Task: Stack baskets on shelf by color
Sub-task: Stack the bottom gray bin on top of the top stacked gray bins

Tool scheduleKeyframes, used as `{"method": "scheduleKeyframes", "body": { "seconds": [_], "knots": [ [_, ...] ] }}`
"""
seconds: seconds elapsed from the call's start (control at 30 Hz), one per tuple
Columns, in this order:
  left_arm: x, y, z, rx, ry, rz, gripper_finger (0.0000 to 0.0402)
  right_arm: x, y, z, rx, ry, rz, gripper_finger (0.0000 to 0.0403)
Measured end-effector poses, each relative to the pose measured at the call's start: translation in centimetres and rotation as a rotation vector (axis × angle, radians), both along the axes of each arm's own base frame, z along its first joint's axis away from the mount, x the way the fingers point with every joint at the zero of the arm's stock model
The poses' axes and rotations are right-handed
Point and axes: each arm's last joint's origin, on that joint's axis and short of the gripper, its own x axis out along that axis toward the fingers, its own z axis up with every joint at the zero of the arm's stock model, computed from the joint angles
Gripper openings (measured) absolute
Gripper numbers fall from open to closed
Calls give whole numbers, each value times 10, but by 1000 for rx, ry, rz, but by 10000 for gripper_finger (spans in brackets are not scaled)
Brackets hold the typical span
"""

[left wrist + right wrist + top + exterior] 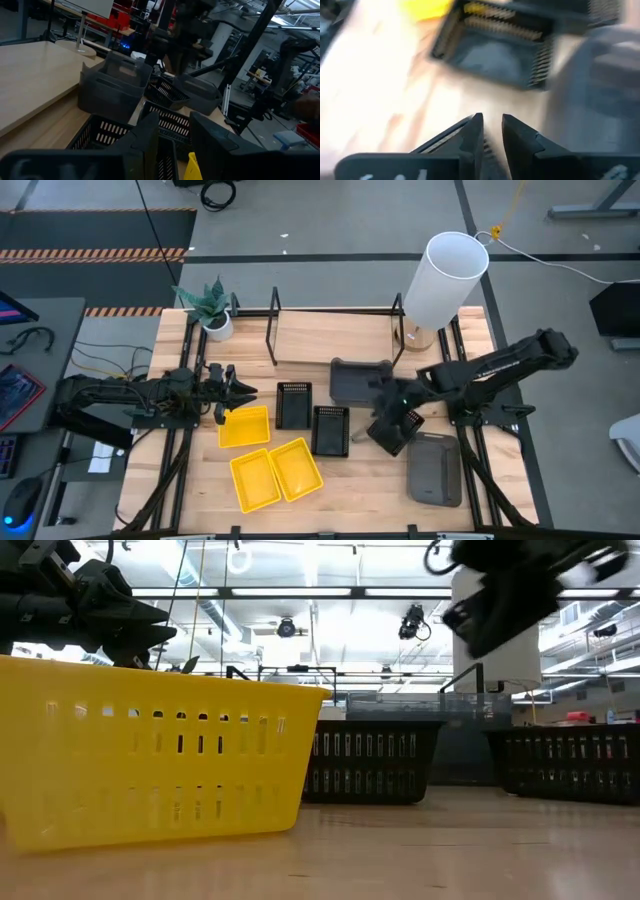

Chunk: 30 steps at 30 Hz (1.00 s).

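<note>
Three yellow baskets (245,426), (253,480), (296,468) sit on the table at the near left. Black slotted baskets (293,404), (330,430) stand at the centre, and another (412,420) is partly under the right arm. One smoky grey basket (360,380) sits by the near edge of the shelf (335,335); another (433,468) lies near right. My right gripper (492,125) hovers over the table right of the centre black basket (495,50), its fingers narrowly apart and holding nothing. My left gripper (175,135) waits open and level above the far yellow basket.
A white cylinder lamp (445,280) stands at the shelf's right end and a small potted plant (213,310) at its left. The shelf's black wire uprights (273,330) rise at its sides. Bare wood (370,490) lies between the yellow baskets and the near-right grey basket.
</note>
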Motion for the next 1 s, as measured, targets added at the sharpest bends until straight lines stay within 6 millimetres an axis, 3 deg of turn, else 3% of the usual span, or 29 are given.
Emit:
{"method": "scheduleKeyframes", "body": {
  "seconds": [0.2, 0.37, 0.57, 0.67, 0.83, 1.0],
  "knots": [
    [0, 0, 0, 0, 0, 0, 117, -19, 34, -6, 42, 136, 38, 100],
    [0, 0, 0, 0, -1, 0, 117, -34, 49, -11, 83, 255, -22, 101],
    [0, 0, 0, 1, -1, 0, 117, -59, 64, -10, 16, 425, 20, 101],
    [0, 0, 0, 0, -2, 0, 117, -73, 73, -1, -55, 491, 128, 101],
    [0, 0, 0, 1, -1, 0, 117, -95, 88, 7, -162, 522, 451, 101],
    [0, 0, 0, 0, -2, 0, 117, -107, 101, 6, -173, 542, 568, 109]
  ]
}}
